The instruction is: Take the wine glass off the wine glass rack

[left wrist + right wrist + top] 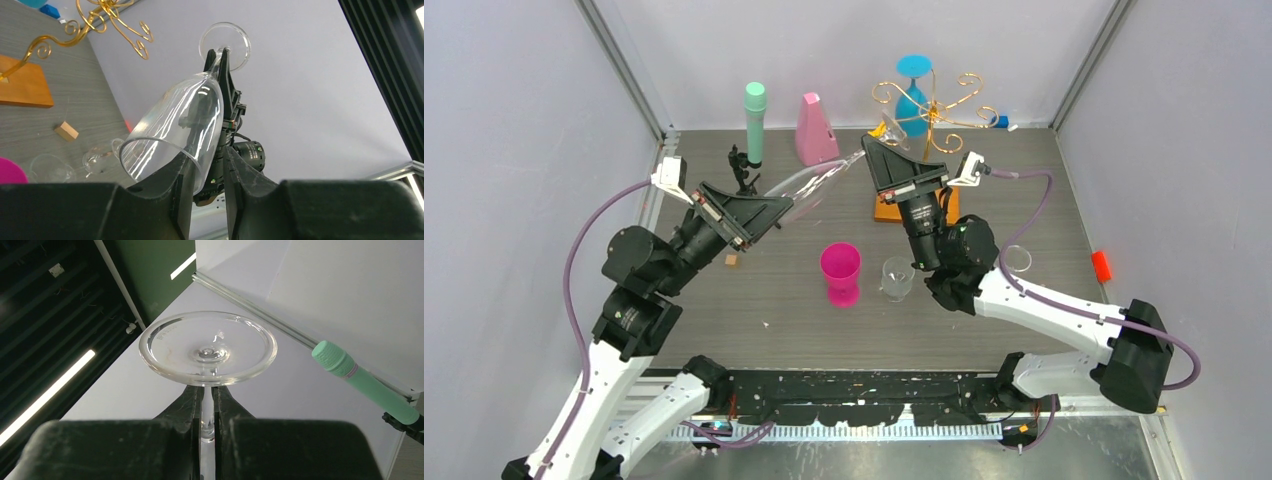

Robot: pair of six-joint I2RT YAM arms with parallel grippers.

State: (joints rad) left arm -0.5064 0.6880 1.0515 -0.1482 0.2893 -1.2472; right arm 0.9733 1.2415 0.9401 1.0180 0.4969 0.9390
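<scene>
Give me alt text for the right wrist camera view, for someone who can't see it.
The right gripper is shut on the stem of a clear wine glass, whose round foot faces the camera just above it. A mint-green bottle shows slanted at the right.

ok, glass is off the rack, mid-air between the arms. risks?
Left fingers straddle the thin rim of the glass; a hard pinch could crack it. Right gripper holds only the stem; arms pulling differently could snap it. A drop would land near the pink cup.
</scene>
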